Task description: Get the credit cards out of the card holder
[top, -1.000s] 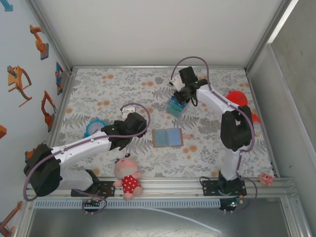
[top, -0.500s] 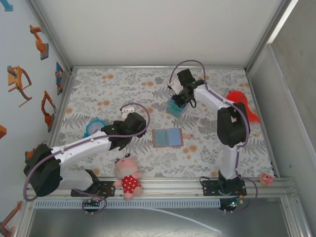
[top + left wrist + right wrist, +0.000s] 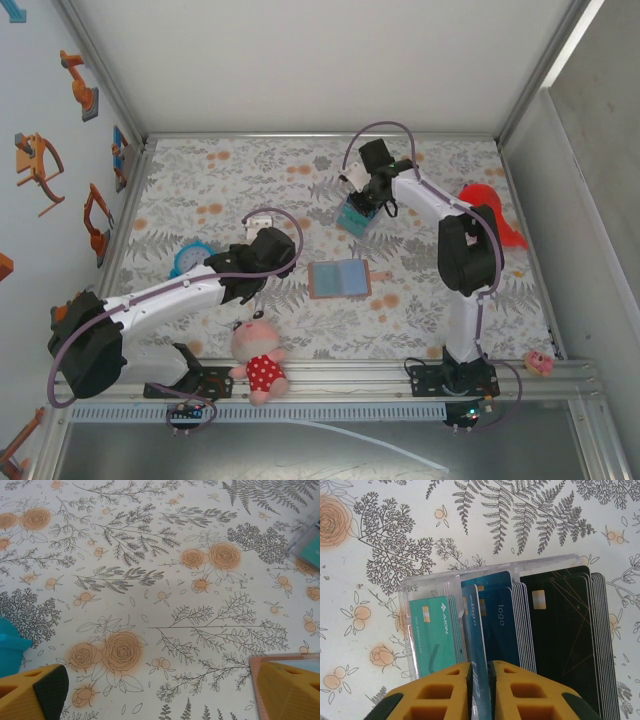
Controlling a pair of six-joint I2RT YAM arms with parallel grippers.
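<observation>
The card holder (image 3: 338,278) lies open like a book mid-table, blue-grey inside, its tan tab to the right; its pinkish edge (image 3: 256,680) shows beside my left gripper's right finger. My left gripper (image 3: 160,700) hovers open over bare cloth just left of it, nothing between its fingers. At the back, my right gripper (image 3: 481,680) is over a clear card rack (image 3: 427,582) (image 3: 352,218) holding teal, blue and black credit cards. Its jaws are opening around one blue card (image 3: 479,645), which stands tilted in the rack between the teal and blue stacks.
A blue alarm clock (image 3: 190,258) stands left of the left arm, its teal edge (image 3: 10,650) near my left finger. A plush doll (image 3: 260,362) lies at the near edge. A red object (image 3: 485,203) sits at the right, a small pink toy (image 3: 540,362) near the rail.
The right gripper has come down slightly over the card rack with the blue card. The left arm and the card holder have not moved.
</observation>
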